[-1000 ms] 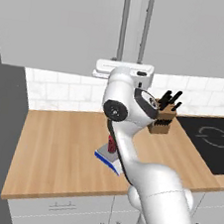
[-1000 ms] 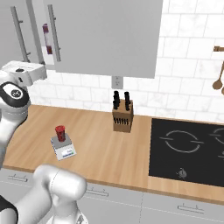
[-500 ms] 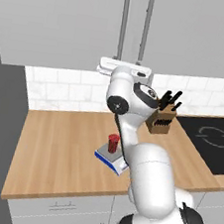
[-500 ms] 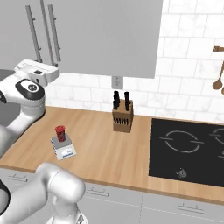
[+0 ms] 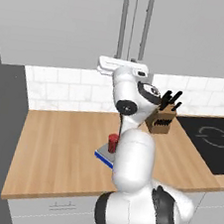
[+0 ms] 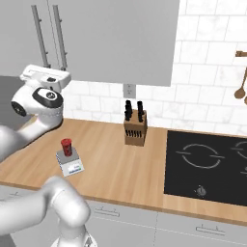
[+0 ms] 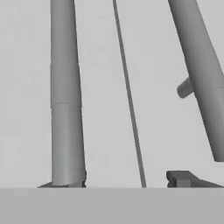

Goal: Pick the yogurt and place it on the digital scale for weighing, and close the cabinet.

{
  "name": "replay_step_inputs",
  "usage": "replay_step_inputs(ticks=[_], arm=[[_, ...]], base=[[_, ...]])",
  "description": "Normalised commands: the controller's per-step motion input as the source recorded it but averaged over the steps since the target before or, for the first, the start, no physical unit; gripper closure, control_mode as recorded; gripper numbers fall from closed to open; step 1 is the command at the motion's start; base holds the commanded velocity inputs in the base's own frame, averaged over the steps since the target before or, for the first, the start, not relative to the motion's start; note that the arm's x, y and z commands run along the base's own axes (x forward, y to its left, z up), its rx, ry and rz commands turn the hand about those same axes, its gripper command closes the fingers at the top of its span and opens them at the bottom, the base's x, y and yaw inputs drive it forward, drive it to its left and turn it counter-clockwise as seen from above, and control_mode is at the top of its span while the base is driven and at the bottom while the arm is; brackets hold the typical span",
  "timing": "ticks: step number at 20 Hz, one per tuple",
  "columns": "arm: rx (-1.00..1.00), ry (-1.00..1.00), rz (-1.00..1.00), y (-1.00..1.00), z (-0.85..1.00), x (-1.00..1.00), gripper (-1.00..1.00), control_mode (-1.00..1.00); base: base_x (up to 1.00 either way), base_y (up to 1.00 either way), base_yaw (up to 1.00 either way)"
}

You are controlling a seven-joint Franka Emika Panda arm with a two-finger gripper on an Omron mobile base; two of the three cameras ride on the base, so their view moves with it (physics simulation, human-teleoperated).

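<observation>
On the bench (image 6: 106,159), left of the knife block (image 6: 135,126), the yogurt (image 6: 66,146) already stands on the scale (image 6: 70,163). Above, the cabinet (image 5: 135,27) doors look shut, both handles side by side. The claw (image 7: 118,181) faces them; its fingers are apart, and the next move is likely backing away.

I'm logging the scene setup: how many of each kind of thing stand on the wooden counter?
Yogurt cup: 1
Digital scale: 1
Knife block: 1
Total: 3
</observation>
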Motion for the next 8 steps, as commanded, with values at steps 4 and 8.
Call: replay_step_inputs(ticks=[4, 8], arm=[[0.03, 0.01, 0.01, -0.08, -0.77, 1.0, -1.0, -1.0], [0.05, 0.01, 0.02, -0.08, -0.78, 1.0, -1.0, -1.0]], base=[[0.0, 0.0, 0.0], [0.0, 0.0, 0.0]])
